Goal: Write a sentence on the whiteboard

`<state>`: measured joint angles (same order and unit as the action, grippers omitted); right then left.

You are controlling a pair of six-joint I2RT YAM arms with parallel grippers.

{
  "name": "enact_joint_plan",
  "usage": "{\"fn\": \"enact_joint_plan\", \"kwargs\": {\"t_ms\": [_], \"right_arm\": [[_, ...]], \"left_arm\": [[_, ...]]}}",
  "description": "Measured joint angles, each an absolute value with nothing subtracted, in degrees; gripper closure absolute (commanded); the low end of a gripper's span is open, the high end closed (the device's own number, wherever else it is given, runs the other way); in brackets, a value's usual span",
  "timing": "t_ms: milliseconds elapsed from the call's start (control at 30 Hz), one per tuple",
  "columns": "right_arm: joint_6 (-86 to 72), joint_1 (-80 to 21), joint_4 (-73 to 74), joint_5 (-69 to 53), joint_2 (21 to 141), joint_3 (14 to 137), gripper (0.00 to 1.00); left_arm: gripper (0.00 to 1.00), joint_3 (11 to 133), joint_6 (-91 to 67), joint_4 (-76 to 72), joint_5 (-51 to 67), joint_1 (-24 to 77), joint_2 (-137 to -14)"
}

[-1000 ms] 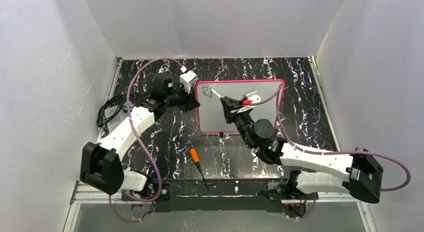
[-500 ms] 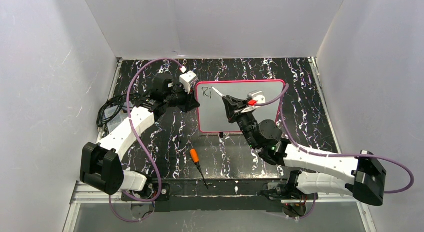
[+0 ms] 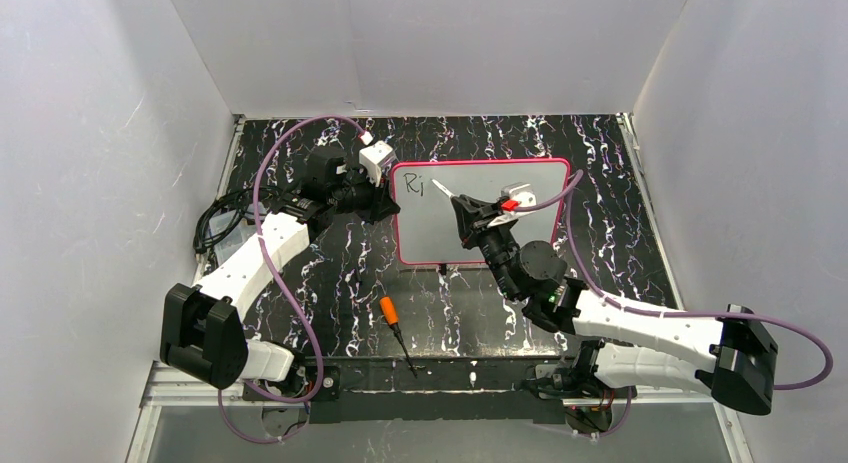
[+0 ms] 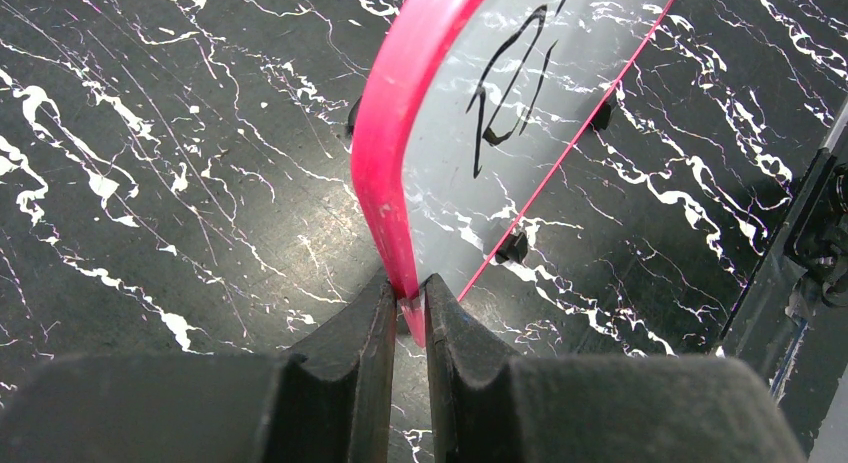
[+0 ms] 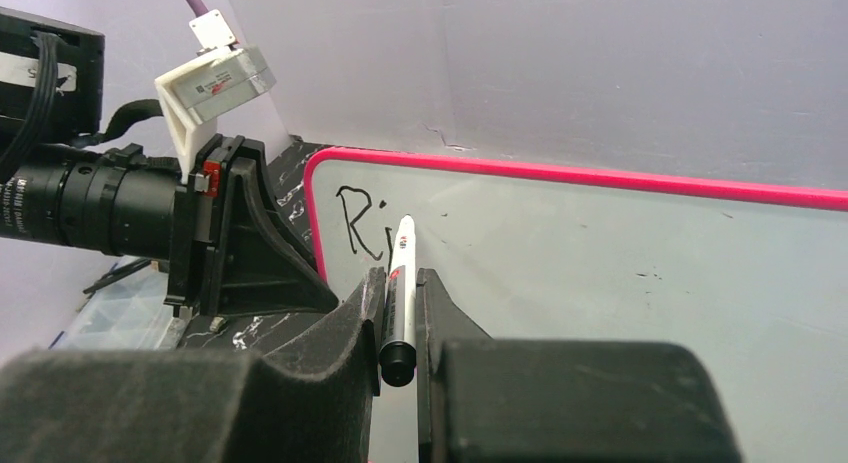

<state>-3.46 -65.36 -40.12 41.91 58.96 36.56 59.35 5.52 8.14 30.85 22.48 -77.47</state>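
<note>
Between the closed fingers of the right tool [image 5: 400, 281], a white marker [image 5: 403, 248] points just ahead at "Ri", the start of the sentence [image 5: 358, 223], on the whiteboard [image 5: 600, 175]. Beyond it, the left tool [image 4: 408, 288] pinches the board's pink frame. Pressing too hard could twist the board in that thin grip and spoil strokes.

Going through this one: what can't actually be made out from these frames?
- Tip of the marker: whether it touches the whiteboard is unclear in the right wrist view; too small from the top.
- The writing: tiny from the top, steeply skewed in the left wrist view.
- Fingertips of the left gripper: hidden under its own wrist from the top.
- Far right end of the whiteboard: outside both wrist views.
</note>
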Motion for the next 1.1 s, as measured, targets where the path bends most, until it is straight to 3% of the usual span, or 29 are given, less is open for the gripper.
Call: {"fn": "enact_joint_plan", "kwargs": {"t_ms": [1100], "right_arm": [[-3.8, -65.6, -38.4, 44.6, 60.8, 35.4, 0.99]], "left_arm": [[1.00, 59.4, 5.5, 8.2, 30.4, 22.5, -77.5]]}}
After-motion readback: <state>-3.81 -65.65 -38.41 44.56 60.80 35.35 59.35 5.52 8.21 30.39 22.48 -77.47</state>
